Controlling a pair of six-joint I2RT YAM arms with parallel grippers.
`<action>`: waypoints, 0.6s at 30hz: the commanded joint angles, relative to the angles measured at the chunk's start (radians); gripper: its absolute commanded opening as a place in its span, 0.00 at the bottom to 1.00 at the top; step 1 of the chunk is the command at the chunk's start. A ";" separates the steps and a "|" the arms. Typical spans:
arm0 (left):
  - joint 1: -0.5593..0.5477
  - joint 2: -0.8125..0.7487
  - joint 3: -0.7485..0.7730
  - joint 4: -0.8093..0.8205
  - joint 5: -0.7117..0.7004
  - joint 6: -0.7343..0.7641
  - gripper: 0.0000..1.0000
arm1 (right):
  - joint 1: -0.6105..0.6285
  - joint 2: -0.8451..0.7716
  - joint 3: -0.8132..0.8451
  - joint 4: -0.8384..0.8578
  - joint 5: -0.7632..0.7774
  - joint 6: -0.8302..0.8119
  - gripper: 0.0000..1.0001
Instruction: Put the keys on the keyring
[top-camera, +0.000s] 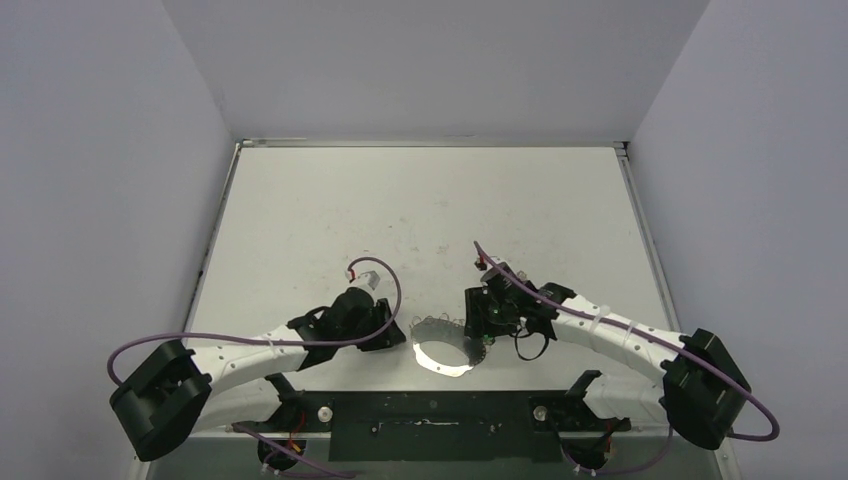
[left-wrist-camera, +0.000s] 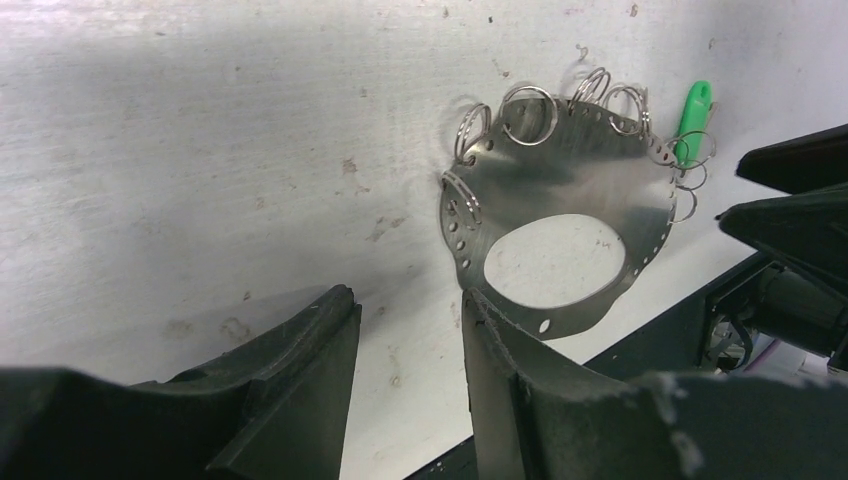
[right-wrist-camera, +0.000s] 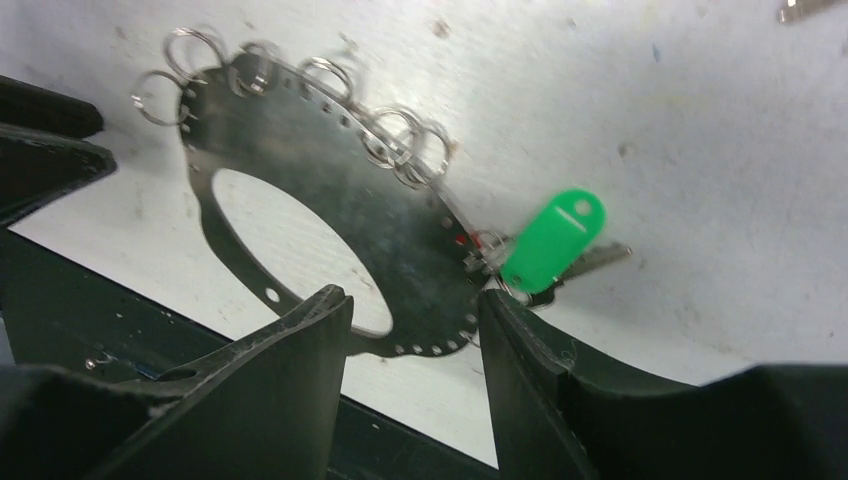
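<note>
The keyring (top-camera: 445, 352) is a silver sheet-metal hoop lying flat near the table's front edge, between both grippers. Wire loops line its rim in the left wrist view (left-wrist-camera: 575, 165) and the right wrist view (right-wrist-camera: 330, 150). A key with a green tag (right-wrist-camera: 555, 238) lies against the hoop's rim among the loops; I cannot tell whether it is threaded. The tag also shows in the left wrist view (left-wrist-camera: 692, 115). My left gripper (left-wrist-camera: 407, 298) is open and empty, one fingertip at the hoop's edge. My right gripper (right-wrist-camera: 412, 295) is open and empty over the hoop's rim beside the green tag.
Part of another silver key (right-wrist-camera: 800, 10) shows at the top right edge of the right wrist view. A black mounting strip (top-camera: 430, 425) runs along the table's near edge just below the hoop. White walls enclose the table.
</note>
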 joint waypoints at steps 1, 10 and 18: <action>0.000 -0.062 0.032 -0.101 -0.056 0.006 0.40 | 0.059 0.063 0.128 -0.002 0.112 -0.048 0.51; 0.053 -0.078 0.065 -0.131 -0.027 -0.050 0.44 | 0.150 0.241 0.261 0.067 0.097 -0.049 0.51; 0.064 0.106 0.137 0.064 0.094 -0.116 0.49 | 0.157 0.261 0.234 0.122 0.070 -0.010 0.51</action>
